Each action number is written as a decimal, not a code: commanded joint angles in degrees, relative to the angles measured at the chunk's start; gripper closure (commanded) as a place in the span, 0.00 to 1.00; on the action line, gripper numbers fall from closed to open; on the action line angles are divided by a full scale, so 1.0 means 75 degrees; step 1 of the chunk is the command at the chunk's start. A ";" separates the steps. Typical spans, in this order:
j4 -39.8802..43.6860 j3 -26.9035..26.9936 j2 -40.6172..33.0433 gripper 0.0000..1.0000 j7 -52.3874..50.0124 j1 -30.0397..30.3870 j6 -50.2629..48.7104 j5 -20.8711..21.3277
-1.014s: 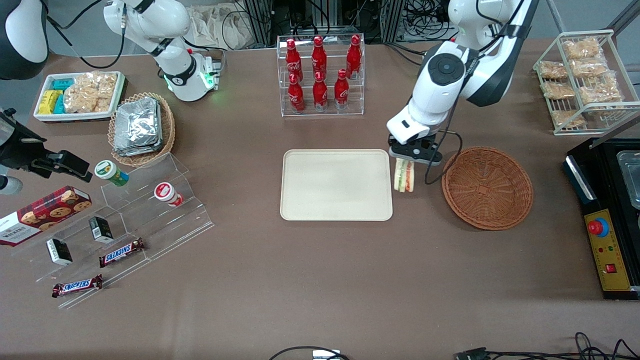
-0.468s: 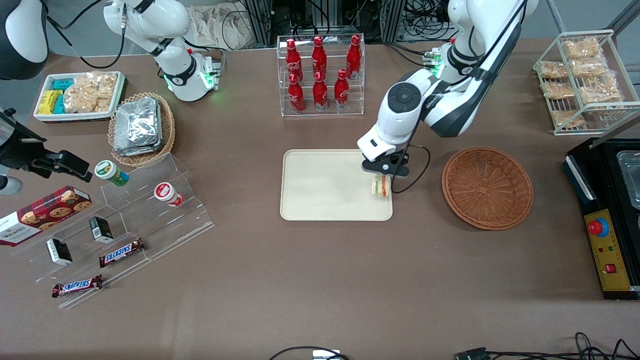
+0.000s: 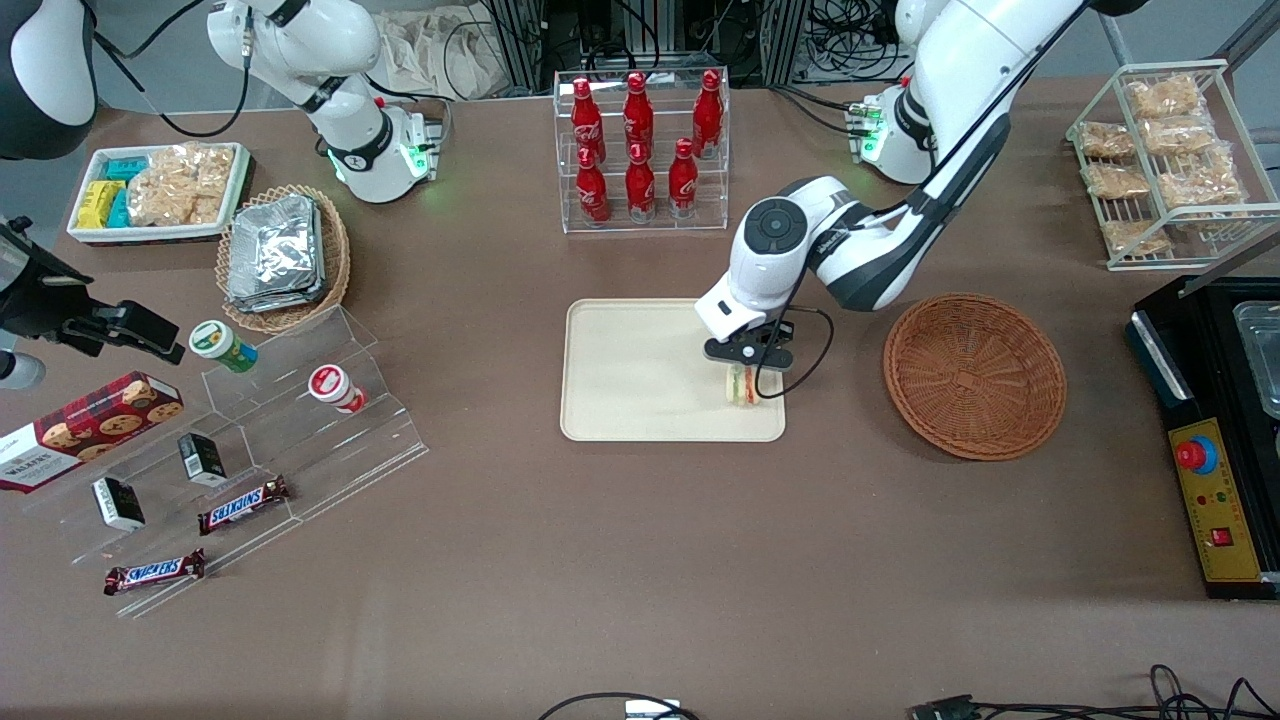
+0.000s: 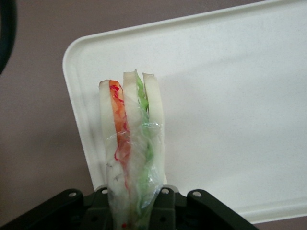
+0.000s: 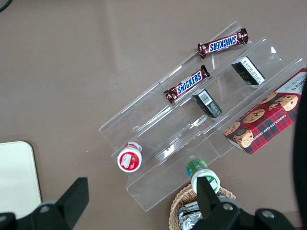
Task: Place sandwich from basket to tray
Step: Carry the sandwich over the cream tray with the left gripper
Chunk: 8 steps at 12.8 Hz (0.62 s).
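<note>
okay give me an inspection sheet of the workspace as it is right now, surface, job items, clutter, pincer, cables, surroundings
Surface: brown table, no spills seen.
Job's things: sandwich held over the tray, at its end nearest the basket; whether it touches the tray cannot be told. Basket holds nothing.
Clutter: cola bottle rack, foil packets in a second basket, snack tray, acrylic steps with two cups, Snickers bars, cookie box.
Pincer: left pincer shut on the sandwich, above the tray.
Cables: black cable loops beside the pincer over the tray edge.
Surroundings: wire rack of snack bags, control box.
</note>
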 commanded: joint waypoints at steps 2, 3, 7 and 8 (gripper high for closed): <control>0.0155 0.0011 0.0518 0.95 -0.0882 -0.0222 0.0052 0.1017; 0.0143 0.0011 0.0635 0.95 -0.1035 -0.0234 0.0052 0.1206; 0.0132 0.0023 0.0811 0.69 -0.1271 -0.0363 0.0052 0.1418; 0.0132 0.0023 0.0823 0.31 -0.1271 -0.0363 0.0052 0.1418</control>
